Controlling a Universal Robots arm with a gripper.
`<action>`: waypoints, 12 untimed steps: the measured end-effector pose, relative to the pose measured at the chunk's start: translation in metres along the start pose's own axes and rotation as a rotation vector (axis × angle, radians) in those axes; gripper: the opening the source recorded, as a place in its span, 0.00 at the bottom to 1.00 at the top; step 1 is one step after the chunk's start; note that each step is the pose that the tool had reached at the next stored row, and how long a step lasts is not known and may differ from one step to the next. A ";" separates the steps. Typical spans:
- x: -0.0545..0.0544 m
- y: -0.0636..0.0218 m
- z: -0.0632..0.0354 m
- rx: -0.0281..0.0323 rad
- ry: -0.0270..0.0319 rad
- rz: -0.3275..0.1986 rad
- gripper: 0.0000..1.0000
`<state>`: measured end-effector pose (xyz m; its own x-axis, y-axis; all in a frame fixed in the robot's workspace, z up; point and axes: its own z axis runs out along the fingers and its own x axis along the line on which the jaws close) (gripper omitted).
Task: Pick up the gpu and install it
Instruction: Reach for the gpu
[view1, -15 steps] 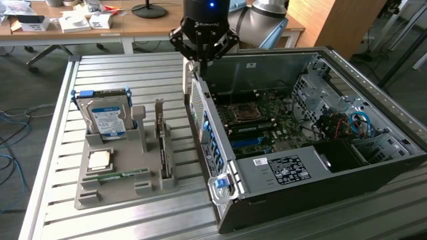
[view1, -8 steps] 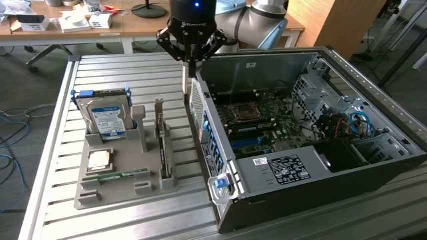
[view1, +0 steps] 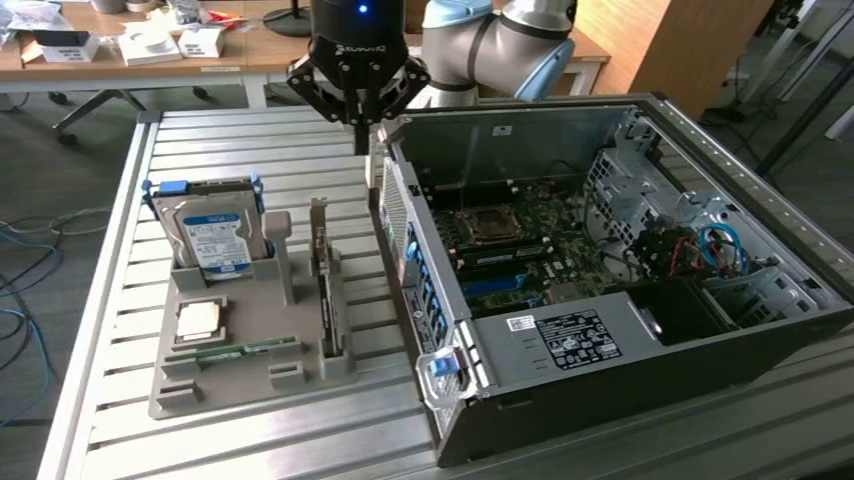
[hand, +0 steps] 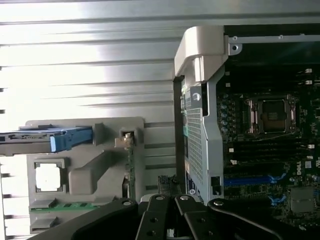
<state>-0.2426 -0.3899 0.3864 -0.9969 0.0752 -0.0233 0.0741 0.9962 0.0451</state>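
Note:
The gpu (view1: 320, 268) stands on edge in a slot of the grey holder (view1: 200, 385), a thin dark card with a silver bracket at its far end. In the wrist view the gpu (hand: 131, 165) shows edge-on in the same holder (hand: 95, 172). My gripper (view1: 360, 143) hangs above the table beyond the card's far end, close to the far corner of the open computer case (view1: 747, 330). Its fingers are shut together with nothing between them. In the wrist view the gripper (hand: 167, 184) points down between holder and case (hand: 200, 50).
The holder also carries a hard drive with a blue label (view1: 214, 235), a square processor (view1: 200, 320) and a green memory stick (view1: 247, 350). Inside the case lies the motherboard (view1: 514, 250) with blue slots. A slatted metal table (view1: 120, 200) bears everything; a desk with boxes stands behind.

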 end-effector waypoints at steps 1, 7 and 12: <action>0.003 0.0005 0.0002 0.0000 0.0000 0.000 0.11; 0.021 0.0024 0.0014 0.0000 0.0000 0.000 0.11; 0.030 0.0023 0.0021 0.0000 0.0000 0.000 0.11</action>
<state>-0.2723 -0.3852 0.3838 -0.9969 0.0752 -0.0233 0.0741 0.9962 0.0451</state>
